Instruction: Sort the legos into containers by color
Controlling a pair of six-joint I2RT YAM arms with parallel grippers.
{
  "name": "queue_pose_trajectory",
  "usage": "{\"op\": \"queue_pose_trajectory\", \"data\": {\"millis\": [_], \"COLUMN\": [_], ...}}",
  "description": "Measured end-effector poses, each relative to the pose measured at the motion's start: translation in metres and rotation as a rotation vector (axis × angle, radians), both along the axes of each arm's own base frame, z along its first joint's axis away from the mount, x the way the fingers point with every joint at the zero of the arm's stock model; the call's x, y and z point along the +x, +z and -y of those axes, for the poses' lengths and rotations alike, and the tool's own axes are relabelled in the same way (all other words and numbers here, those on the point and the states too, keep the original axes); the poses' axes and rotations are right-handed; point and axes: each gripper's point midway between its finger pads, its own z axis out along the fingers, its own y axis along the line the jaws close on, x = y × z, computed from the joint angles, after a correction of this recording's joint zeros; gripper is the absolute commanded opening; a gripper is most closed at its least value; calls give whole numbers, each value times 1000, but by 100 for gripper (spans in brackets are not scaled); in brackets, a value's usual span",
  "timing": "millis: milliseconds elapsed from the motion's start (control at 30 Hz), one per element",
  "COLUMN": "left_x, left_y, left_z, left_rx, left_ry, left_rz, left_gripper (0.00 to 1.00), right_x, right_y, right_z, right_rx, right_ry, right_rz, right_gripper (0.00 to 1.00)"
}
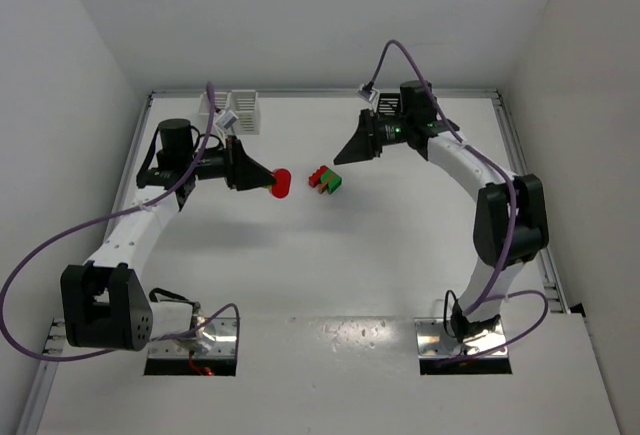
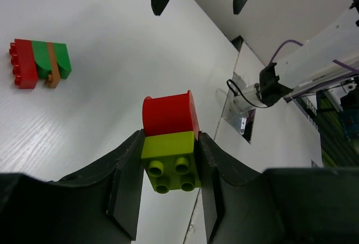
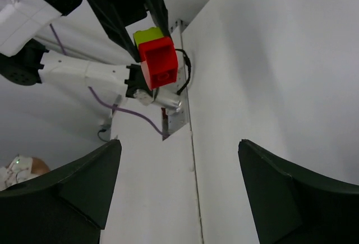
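2 joined bricks, a red rounded piece (image 2: 168, 115) stacked on a yellow-green square brick (image 2: 171, 168), sit pinched between the fingers (image 2: 126, 171) of the left gripper (image 2: 171, 138). The jaws press on 2 opposite sides of the yellow-green brick, whose 4 studs face the wrist camera. The red piece sticks out past the fingertips. In the top view this pair is left of the middle of the table (image 1: 300, 275), with the left arm (image 1: 130, 235) reaching inward from its side.

Just to the right of the pair, a lego cluster (image 1: 325, 180) lies on the table. It is made of a red brick, a green rounded piece and a thin orange-brown strip set into the green, all joined. It is apart from both grippers.

The right gripper (image 1: 347, 152) hangs just beyond that cluster, pointing toward the left gripper. Its fingers (image 3: 67, 188) are spread wide with nothing between them, and the right wrist view looks through the gap at the red and yellow-green pair.

2 white slatted containers (image 1: 238, 111) stand side by side at the far left of the table, behind the left arm and well apart from the cluster.
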Motion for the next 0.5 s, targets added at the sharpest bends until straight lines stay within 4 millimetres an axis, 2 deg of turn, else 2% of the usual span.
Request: {"op": "queue_pose_trajectory", "data": {"millis": [267, 500], "left_x": [-12, -19], "left_y": [4, 4], "left_z": [11, 21], "left_rx": [-24, -30], "left_ry": [-63, -103], "left_rz": [-17, -30], "left_gripper": [16, 16], "right_x": [-20, -42], "right_y": [12, 9], "right_z": [-29, -58], "right_rx": [39, 40], "right_ry": [87, 167], "right_rz": [5, -1], "right_gripper": [87, 87]}}
